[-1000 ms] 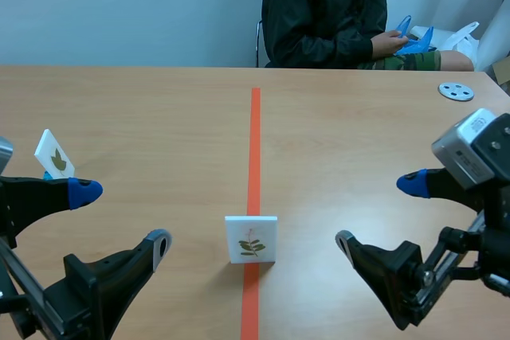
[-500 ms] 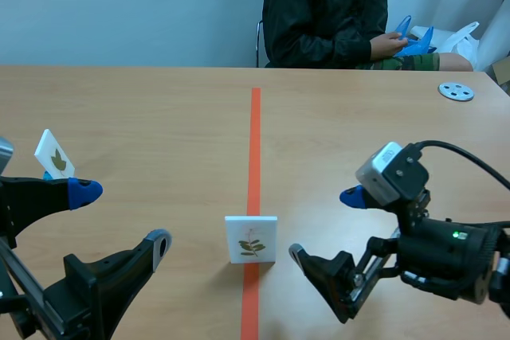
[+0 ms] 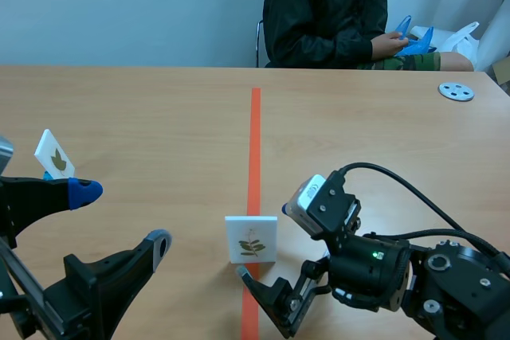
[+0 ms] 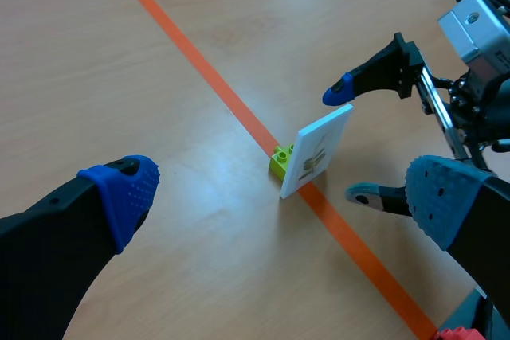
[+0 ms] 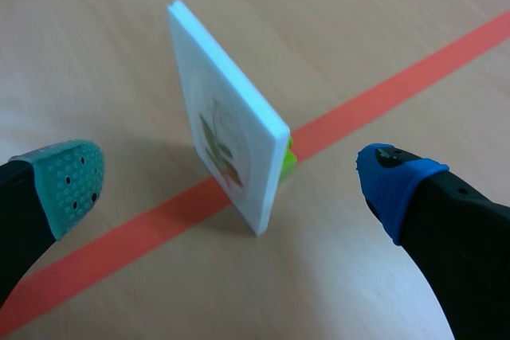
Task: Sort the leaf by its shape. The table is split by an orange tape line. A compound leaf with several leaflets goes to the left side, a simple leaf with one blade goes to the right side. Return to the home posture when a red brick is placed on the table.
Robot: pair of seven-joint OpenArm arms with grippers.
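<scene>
White tile [image 3: 252, 238] printed with a many-leaflet sprig stands upright on the orange line [image 3: 254, 141], with a green brick [image 4: 280, 161] at its back. Right gripper [image 4: 349, 143] is spread wide, the tile between its fingers, untouched. Left gripper [image 3: 119, 215], also spread, sits well apart, near a second tile [image 3: 54, 154].

A white tile [image 5: 227, 125] printed with a green-brown leaf sprig is seen between the jaws of the right gripper [image 5: 231, 177], whose dotted pads [image 5: 68, 181] are coloured teal and blue. A lime-green base [image 4: 279, 161] is shown behind it, over an orange tape line [image 3: 254, 141] on the pale wood-grain table [image 3: 159, 117]. Blue dotted pads are borne by the black left gripper [image 4: 283, 193].
</scene>
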